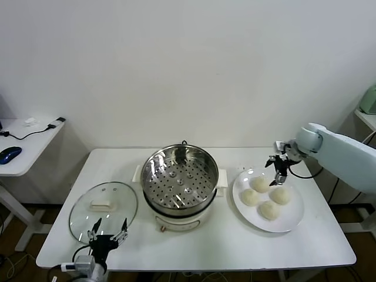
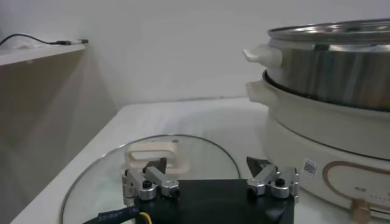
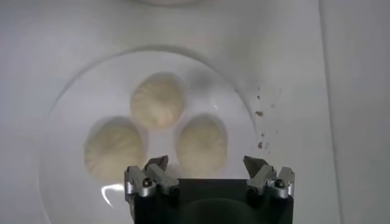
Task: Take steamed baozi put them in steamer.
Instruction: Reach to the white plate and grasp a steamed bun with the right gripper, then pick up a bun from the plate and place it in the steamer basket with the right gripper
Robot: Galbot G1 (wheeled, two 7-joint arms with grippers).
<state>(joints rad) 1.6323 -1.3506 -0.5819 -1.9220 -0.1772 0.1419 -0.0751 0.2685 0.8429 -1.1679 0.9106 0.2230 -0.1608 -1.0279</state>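
Observation:
Several pale steamed baozi [image 1: 259,184] lie on a white plate [image 1: 295,214] at the table's right. My right gripper [image 1: 277,170] hovers open above the plate's far side. In the right wrist view three baozi [image 3: 202,143] show below, the nearest under the open gripper [image 3: 206,164], untouched. The steamer [image 1: 176,222] stands at the table's middle, its perforated tray [image 1: 179,183] bare. My left gripper [image 1: 107,232] waits open near the front left edge, over the glass lid [image 1: 103,210]; the left wrist view shows the gripper [image 2: 207,164] holding nothing.
The glass lid [image 2: 91,185] with its white handle [image 2: 155,155] lies flat, left of the steamer [image 2: 329,79]. A side table [image 1: 26,144] with a blue mouse [image 1: 10,154] stands beyond the left edge. Dark crumbs [image 3: 261,112] dot the table beside the plate [image 3: 91,100].

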